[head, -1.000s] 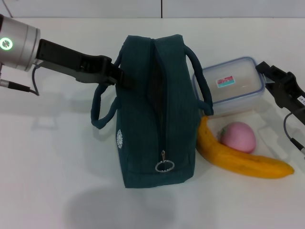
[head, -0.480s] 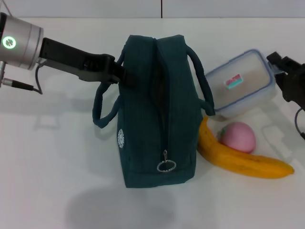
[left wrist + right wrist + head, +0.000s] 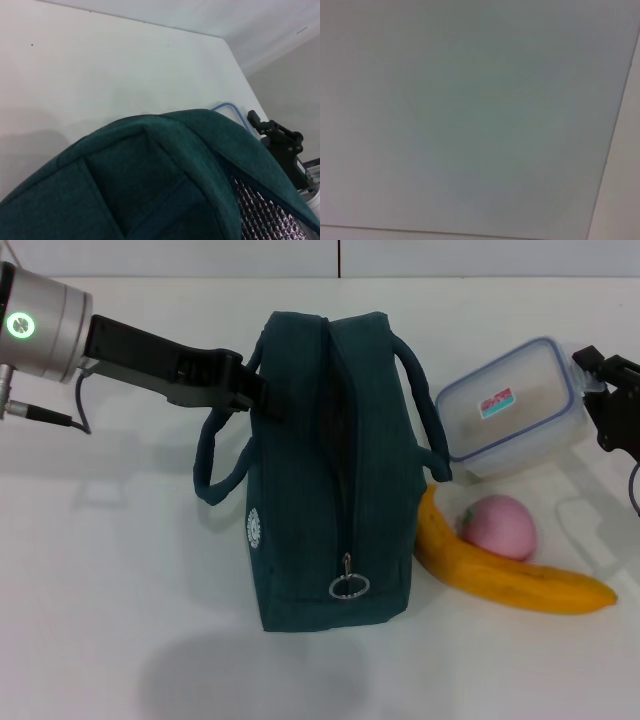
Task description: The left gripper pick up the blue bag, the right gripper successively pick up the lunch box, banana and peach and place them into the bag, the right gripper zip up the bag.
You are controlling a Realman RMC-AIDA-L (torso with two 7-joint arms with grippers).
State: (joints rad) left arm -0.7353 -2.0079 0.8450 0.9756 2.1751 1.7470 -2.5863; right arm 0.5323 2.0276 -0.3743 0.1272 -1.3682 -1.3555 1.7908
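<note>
The blue bag (image 3: 335, 470) stands upright in the middle of the table, its zipper open, the silver ring pull (image 3: 347, 586) at the near end. My left gripper (image 3: 255, 400) is shut on the bag's left side near its left handle. The bag fills the lower half of the left wrist view (image 3: 150, 185), with silver lining showing inside. My right gripper (image 3: 592, 390) is shut on the right end of the lunch box (image 3: 510, 410) and holds it tilted above the table, just right of the bag. The banana (image 3: 500, 570) lies below it, with the peach (image 3: 499, 526) resting against it.
The white table (image 3: 120, 590) stretches around the bag. The right wrist view shows only a pale blank surface (image 3: 480, 120). My right gripper also shows far off in the left wrist view (image 3: 280, 142).
My right gripper has lifted the lunch box off the table and tilted it, moving it up and slightly right. The left gripper and bag have stayed nearly still.
</note>
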